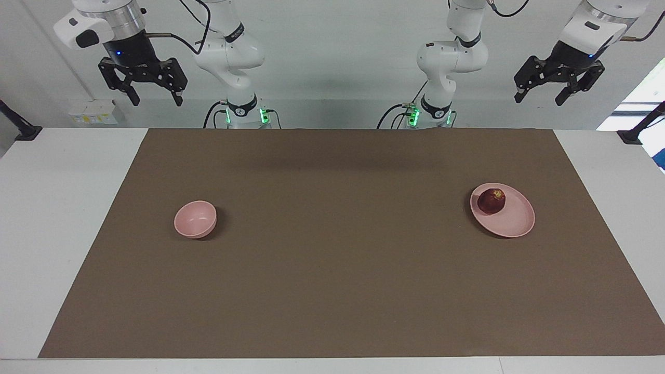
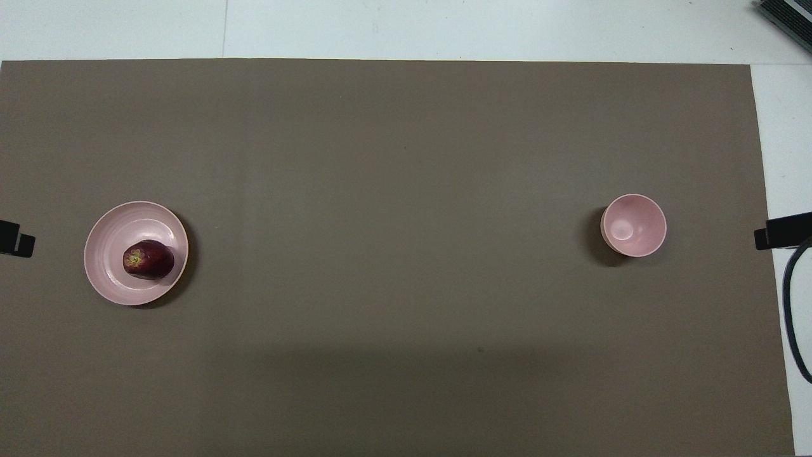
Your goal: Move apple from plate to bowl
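A dark red apple [image 1: 491, 201] [image 2: 149, 259] with a yellowish patch lies on the pale pink plate [image 1: 511, 222] [image 2: 109, 238], toward the left arm's end of the table. The small pale pink bowl [image 1: 195, 218] [image 2: 634, 225] stands with nothing in it toward the right arm's end. Both arms wait, raised high at the robots' edge of the table. My left gripper [image 1: 541, 96] hangs open with nothing in it. My right gripper [image 1: 157, 98] is open too, holding nothing. Part of each gripper shows in the overhead view.
A brown mat [image 1: 332, 270] [image 2: 406, 158] covers most of the white table [image 1: 47, 208]; plate and bowl rest on it. Black camera mounts [image 1: 21, 127] [image 1: 641, 127] stand at the table's two ends.
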You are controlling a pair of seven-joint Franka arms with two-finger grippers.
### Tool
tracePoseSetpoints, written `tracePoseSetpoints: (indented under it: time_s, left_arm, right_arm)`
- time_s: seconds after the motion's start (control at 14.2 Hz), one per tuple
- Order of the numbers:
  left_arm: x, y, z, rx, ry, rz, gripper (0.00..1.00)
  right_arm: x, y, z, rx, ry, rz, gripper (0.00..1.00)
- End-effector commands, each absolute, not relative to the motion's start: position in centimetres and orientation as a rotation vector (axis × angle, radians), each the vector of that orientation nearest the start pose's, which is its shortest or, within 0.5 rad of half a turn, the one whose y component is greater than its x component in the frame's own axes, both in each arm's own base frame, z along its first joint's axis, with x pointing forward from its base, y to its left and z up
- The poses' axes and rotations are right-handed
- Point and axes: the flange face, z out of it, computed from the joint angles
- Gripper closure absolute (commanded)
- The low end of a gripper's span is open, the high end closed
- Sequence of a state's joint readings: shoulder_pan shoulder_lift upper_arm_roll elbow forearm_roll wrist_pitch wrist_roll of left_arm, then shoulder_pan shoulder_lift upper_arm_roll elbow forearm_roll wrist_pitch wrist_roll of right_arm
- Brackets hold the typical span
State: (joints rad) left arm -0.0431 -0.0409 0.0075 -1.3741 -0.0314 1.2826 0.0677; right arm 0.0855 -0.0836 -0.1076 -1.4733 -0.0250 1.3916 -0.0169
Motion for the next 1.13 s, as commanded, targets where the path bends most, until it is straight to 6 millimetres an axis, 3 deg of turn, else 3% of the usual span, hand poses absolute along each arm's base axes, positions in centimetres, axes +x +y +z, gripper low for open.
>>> tracePoseSetpoints:
  time_s: [0.0, 1.06]
  left_arm:
    - [49.84, -1.81, 71.16, -3.158, 0.174, 0.077, 0.00]
    - [49.90, -2.64, 71.24, -3.161, 0.187, 0.063, 0.00]
  right_arm:
    - [50.12, -1.99, 70.08, -3.152, 0.010, 0.009, 0.00]
    - [50.68, -1.77, 69.80, -3.153, 0.005, 0.006, 0.00]
